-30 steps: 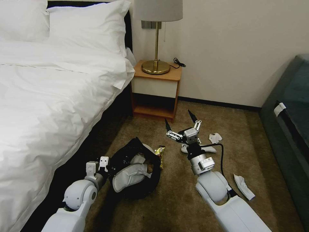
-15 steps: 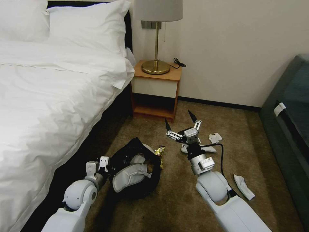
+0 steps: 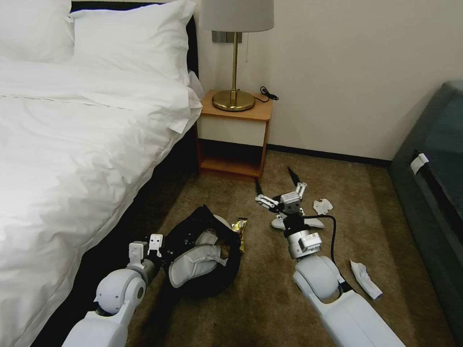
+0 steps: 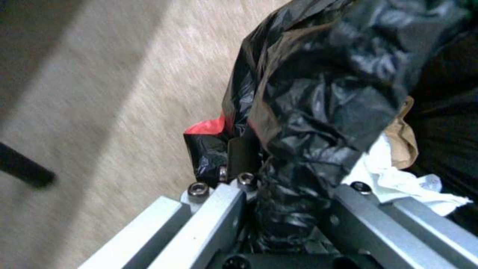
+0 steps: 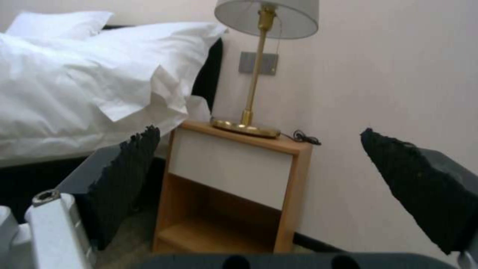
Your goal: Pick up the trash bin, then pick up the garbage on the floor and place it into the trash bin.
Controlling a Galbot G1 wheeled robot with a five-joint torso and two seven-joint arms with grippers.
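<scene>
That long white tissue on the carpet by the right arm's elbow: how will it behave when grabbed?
The tissue is crumpled and thin, so probably floppy and very light, collapsing between the fingers. Lying flat on the carpet, it may need a low pinch. The open right gripper is aimed away from it.

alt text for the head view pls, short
The left gripper holds the black-lined trash bin, a white slipper inside, over the carpet beside a bed. The right gripper, open, hovers above a second slipper, with tissues nearby and a nightstand behind.
</scene>
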